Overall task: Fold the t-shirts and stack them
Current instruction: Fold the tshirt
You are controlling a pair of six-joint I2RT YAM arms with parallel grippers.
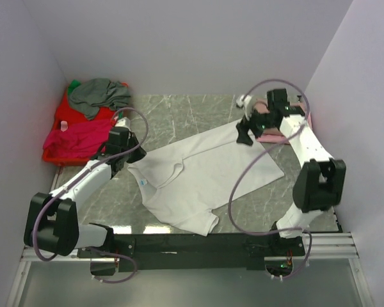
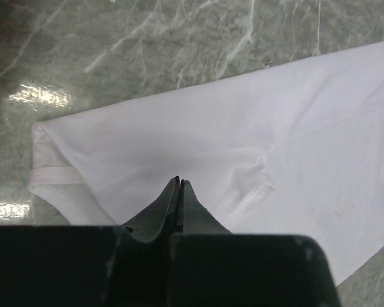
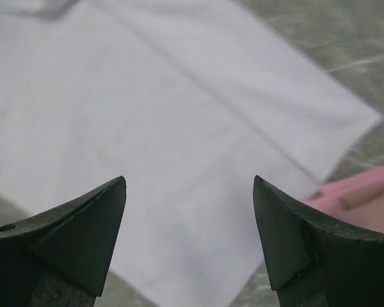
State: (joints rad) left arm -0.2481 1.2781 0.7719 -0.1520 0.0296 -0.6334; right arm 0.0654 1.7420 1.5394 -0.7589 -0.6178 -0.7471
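Observation:
A white t-shirt (image 1: 198, 176) lies flat and slantwise on the marble table, its far side already folded in and its small light-blue neck label (image 1: 145, 183) towards the left. My left gripper (image 1: 132, 160) is shut at the shirt's left edge; in the left wrist view its tips (image 2: 180, 182) meet just over the white cloth (image 2: 243, 128), and I see no fabric pinched between them. My right gripper (image 1: 246, 135) hangs open over the shirt's far right corner, and nothing lies between its fingers (image 3: 189, 185) above the white cloth (image 3: 147, 128). A folded pale pink t-shirt (image 1: 272, 131) lies just beyond that corner, its edge (image 3: 365, 192) also showing in the right wrist view.
A red basket (image 1: 54, 157) stands at the back left, holding a magenta t-shirt (image 1: 77, 137) and a grey one (image 1: 99, 94). White walls close in the table on the left, back and right. A black rail (image 1: 198, 243) runs along the near edge.

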